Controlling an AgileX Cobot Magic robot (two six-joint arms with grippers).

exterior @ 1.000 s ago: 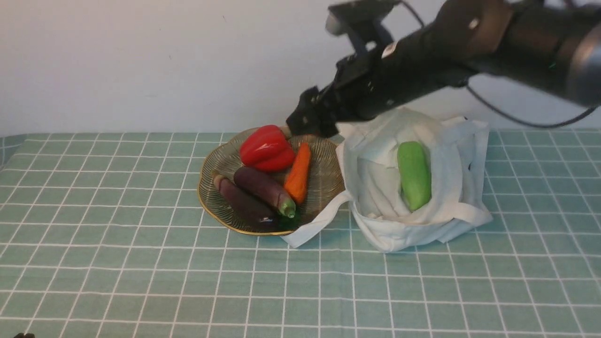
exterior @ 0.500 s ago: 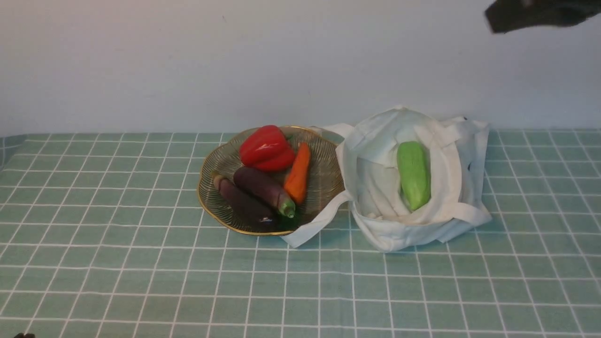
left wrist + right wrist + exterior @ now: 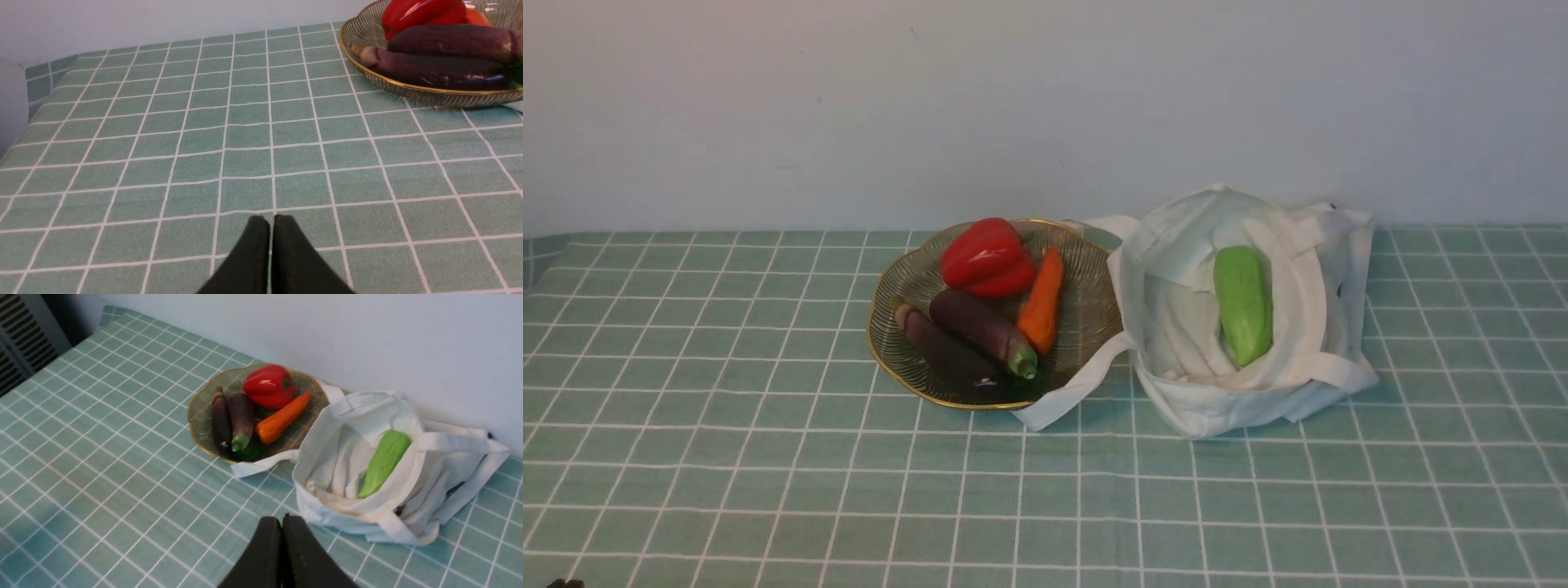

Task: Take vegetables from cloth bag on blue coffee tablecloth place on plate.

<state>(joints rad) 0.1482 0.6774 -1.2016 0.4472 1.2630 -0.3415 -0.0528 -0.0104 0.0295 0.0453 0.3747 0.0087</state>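
The thick purple-brown eggplant [image 3: 980, 327] with its green stem end lies on the golden ribbed plate [image 3: 882, 347]. The light-green oblong vegetable [image 3: 1243, 304] lies inside the open white cloth bag [image 3: 1176, 396], right of the plate on the teal checked tablecloth [image 3: 768, 457]. Neither arm shows in the front view. My left gripper [image 3: 271, 220] is shut and empty, low over bare cloth, with the plate [image 3: 408, 87] well off from it. My right gripper [image 3: 282, 519] is shut and empty, raised above the cloth on the near side of the bag [image 3: 339, 437] and green vegetable [image 3: 384, 463].
On the plate also lie a slim dark eggplant [image 3: 943, 351], a red bell pepper [image 3: 987, 257] and an orange carrot [image 3: 1043, 302]. A bag strap [image 3: 1070, 392] drapes over the plate's near rim. A wall stands just behind the plate and bag.
My right arm, which reached over the plate's far rim, has pulled up and to the right and left the front view. The vegetables, plate and bag have not moved.
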